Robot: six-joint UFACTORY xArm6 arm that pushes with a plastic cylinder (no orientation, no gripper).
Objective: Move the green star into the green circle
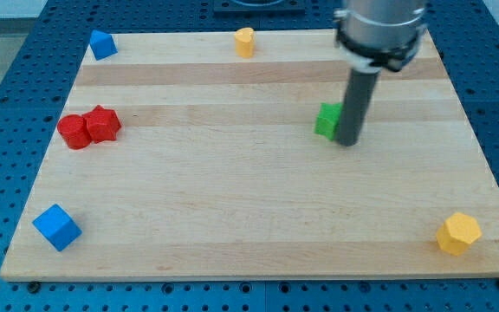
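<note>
A green block [327, 120] lies right of the board's middle, toward the view's top; the rod hides its right part, so its shape is unclear. My tip [347, 142] rests on the board touching the green block's right side. No second green block shows in this view.
Two red blocks [88, 128] touch each other at the left. A blue block [102, 44] sits at the top left, a blue cube [57, 227] at the bottom left. A yellow block [245, 41] is at the top edge, a yellow hexagon [458, 232] at the bottom right.
</note>
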